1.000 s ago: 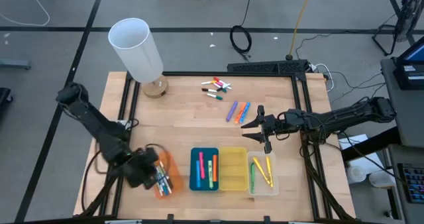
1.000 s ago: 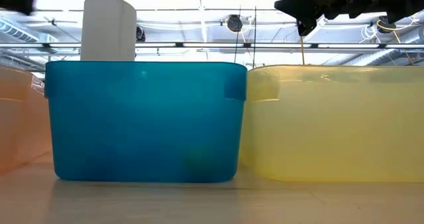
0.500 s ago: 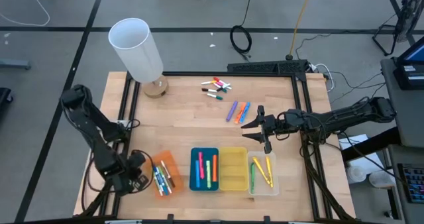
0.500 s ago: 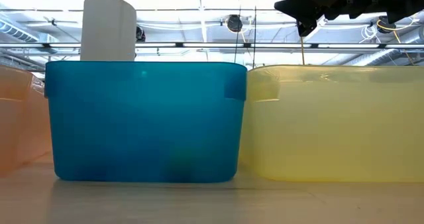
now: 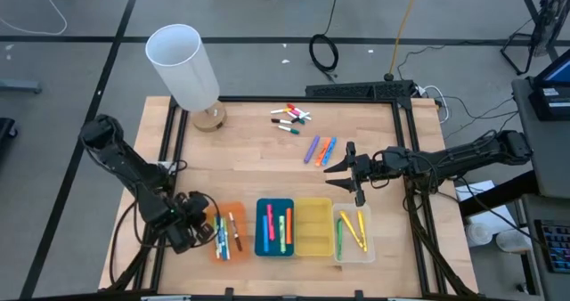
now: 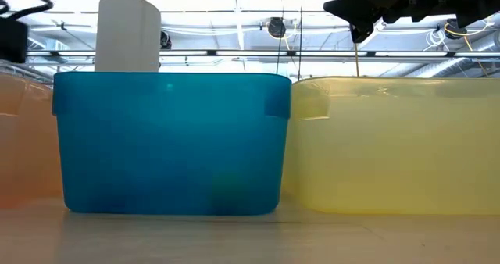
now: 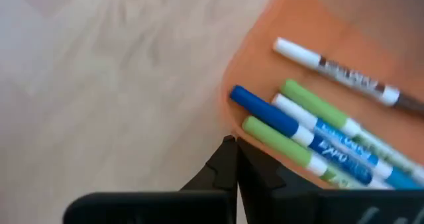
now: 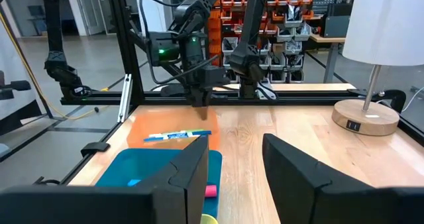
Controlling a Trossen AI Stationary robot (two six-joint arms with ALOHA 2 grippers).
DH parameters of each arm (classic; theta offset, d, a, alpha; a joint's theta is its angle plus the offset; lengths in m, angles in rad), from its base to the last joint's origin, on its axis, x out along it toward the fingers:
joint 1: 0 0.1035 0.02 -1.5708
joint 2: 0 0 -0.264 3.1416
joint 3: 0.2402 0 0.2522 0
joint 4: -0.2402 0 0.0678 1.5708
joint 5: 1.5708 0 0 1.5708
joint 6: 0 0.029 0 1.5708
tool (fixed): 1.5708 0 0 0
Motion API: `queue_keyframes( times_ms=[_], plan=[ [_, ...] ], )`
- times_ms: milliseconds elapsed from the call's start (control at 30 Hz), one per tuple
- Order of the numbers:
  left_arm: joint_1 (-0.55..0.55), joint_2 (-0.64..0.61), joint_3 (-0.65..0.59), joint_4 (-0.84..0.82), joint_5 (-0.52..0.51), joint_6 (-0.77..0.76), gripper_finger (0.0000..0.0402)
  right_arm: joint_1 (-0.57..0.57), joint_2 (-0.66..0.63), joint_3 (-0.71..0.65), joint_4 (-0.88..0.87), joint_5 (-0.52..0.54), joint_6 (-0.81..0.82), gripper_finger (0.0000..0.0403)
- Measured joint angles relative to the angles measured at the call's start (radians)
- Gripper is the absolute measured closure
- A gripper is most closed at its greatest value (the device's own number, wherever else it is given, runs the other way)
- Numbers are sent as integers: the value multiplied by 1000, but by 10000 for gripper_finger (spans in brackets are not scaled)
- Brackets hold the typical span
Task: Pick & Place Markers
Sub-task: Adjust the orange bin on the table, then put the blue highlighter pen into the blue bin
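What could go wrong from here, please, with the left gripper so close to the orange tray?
The shut left gripper hangs at the edge of the orange tray; moving off low, it might knock the tray or scatter its markers. The open right gripper waits above the table near the loose orange, blue and purple markers and could brush them.

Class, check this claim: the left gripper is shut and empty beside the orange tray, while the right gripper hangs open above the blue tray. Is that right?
Not quite. The high view shows the right gripper open over bare table beyond the yellow tray, not above the blue tray. The rest holds: the left gripper is shut and empty beside the orange tray.
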Motion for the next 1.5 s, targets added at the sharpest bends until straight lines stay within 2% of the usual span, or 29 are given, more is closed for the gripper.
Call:
queue_keyframes(
  times_ms=[233, 333, 467, 533, 633, 767, 867, 933, 1000, 1033, 1167, 1233, 1267, 1333, 1433, 1500],
  plan=[
    [93, -4, 0, 10, -58, 127, 364, 0, 0, 0, 0, 4, 0, 273],
    [119, -40, 3, -16, -148, 174, 361, 0, 0, 0, -18, 113, 3, 273],
    [130, -152, 30, -100, -348, 227, 373, -9, 0, 0, -145, 453, 60, 273],
    [130, -223, 39, -99, -480, 305, 383, -33, 0, 0, -256, 528, 103, 273],
    [131, -324, 47, -31, -696, 451, 396, -91, 27, 0, -389, 538, 228, 273],
    [153, -426, 48, 170, -992, 732, 393, -173, 132, 12, -475, 494, 292, 273],
    [197, -469, 48, 370, -1113, 935, 373, -223, 238, 67, -535, 442, 294, 273],
    [239, -479, 48, 502, -1089, 1101, 357, -248, 311, 118, -568, 406, 272, 273],
    [285, -475, 48, 641, -949, 1285, 342, -264, 369, 151, -589, 378, 220, 273],
    [312, -466, 47, 717, -831, 1387, 337, -270, 396, 161, -587, 360, 197, 273],
    [398, -399, 38, 968, -241, 1808, 332, -289, 462, 180, -544, 336, 156, 273],
    [420, -372, 38, 1056, -75, 1917, 337, -302, 484, 182, -522, 336, 156, 273],
    [432, -361, 38, 1097, -37, 1949, 339, -308, 492, 181, -517, 335, 158, 273],
    [463, -338, 38, 1146, -27, 1978, 345, -319, 506, 181, -504, 314, 158, 273],
    [519, -297, 38, 1169, -26, 1960, 354, -335, 526, 181, -515, 264, 153, 272],
    [556, -264, 38, 1190, 18, 1941, 360, -342, 538, 181, -526, 256, 135, 272]
  ],
)
